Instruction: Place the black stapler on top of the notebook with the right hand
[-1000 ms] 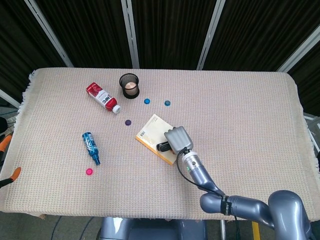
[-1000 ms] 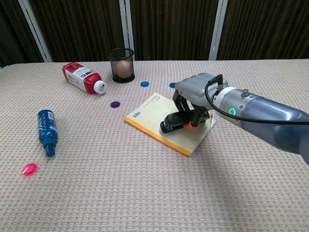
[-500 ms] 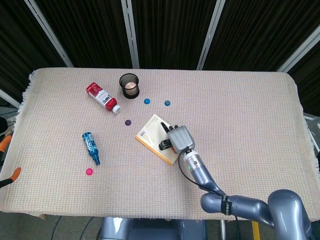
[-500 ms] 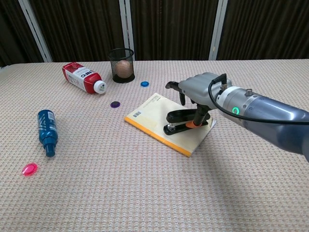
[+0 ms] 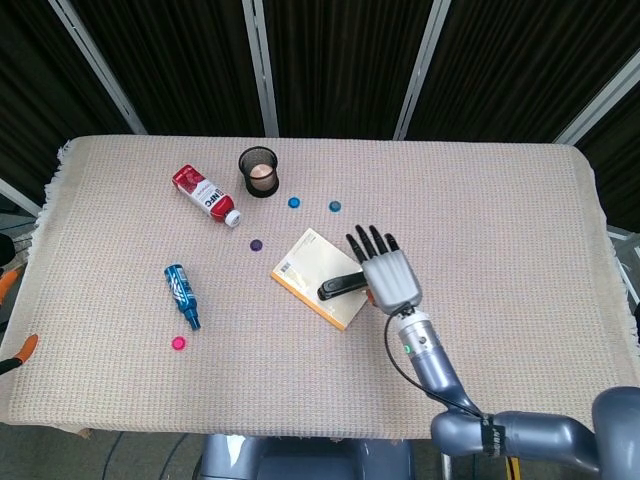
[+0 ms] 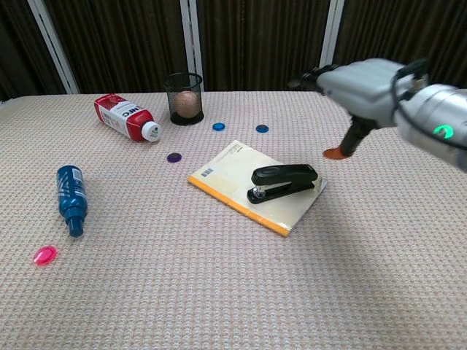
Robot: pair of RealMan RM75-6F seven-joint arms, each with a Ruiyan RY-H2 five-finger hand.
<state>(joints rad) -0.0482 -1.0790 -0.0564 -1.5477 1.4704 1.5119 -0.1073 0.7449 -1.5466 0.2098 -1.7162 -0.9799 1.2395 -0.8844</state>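
The black stapler [image 6: 283, 181] lies flat on the pale, orange-edged notebook [image 6: 235, 168], near its right end; in the head view the stapler [image 5: 340, 285] shows on the notebook [image 5: 309, 259] too. My right hand [image 5: 389, 275] hangs above and to the right of the stapler with its fingers spread and nothing in them. In the chest view the right hand [image 6: 360, 90] is raised well clear of the stapler. My left hand's fingers show at the left edge of the head view.
A red bottle [image 5: 205, 193] lies at the back left beside a black mesh cup [image 5: 259, 171]. A blue bottle [image 5: 182, 294] and a pink disc [image 5: 178, 343] lie at the left. Small blue and purple discs [image 5: 294, 202] lie behind the notebook.
My right hand has let go of the stapler, spread its fingers, and lifted up and to the right. The stapler now lies free on the notebook.
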